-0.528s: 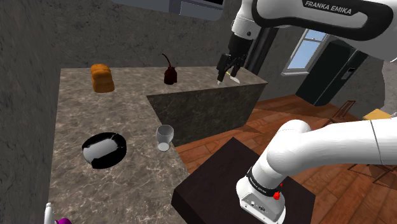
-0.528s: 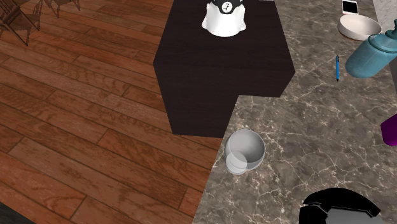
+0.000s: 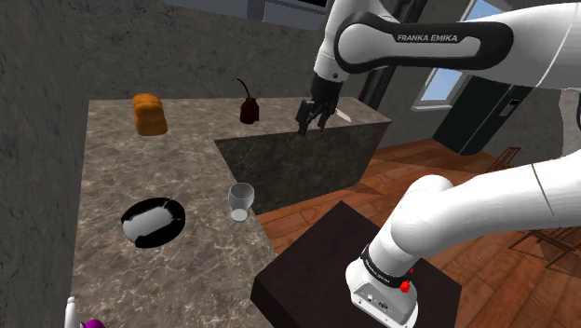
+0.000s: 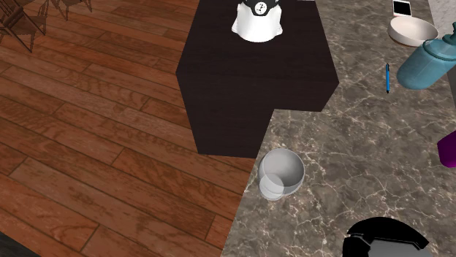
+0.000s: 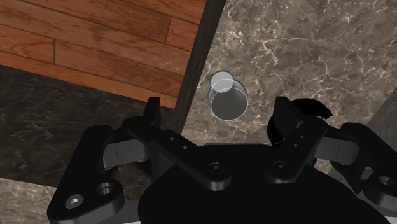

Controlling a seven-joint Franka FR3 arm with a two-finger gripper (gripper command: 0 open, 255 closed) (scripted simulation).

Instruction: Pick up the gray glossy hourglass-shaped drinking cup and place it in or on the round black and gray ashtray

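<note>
Arm w/ all-black two-finger gripper [image 3: 311, 119] has swung toward the shoulder view's left and dropped a bit vs. 0.5 s ago; the white forearm now runs across the top of that view. Cup and ashtray haven't moved.

Gripper fingers [image 5: 153, 118] stand wide apart, clasping nothing. It hangs high over the floor at the counter's inner corner, well apart from the cup.

Gray glossy hourglass-shaped cup [image 3: 241, 201] stands upright on the brown-gray veined marble counter [image 3: 112, 168], right at its edge, near a corner of the dark matte box stand [image 4: 256, 87]. Smooth, round rim, pinched waist. In the wrist view it sits below, between the spread fingers, untouched.

Round black ashtray w/ gray inside [image 3: 153, 222] lies flat on the same counter, near the cup, not touching.

Also on the counter: orange-brown bread loaf [image 3: 149, 114], dark spouted bottle [image 3: 248, 108], white bowl [image 4: 411, 29], teal bottle [image 4: 431, 62], thin blue pen [image 4: 387, 77]. Reddish wood-plank floor [image 4: 95, 146] beside the counter.
</note>
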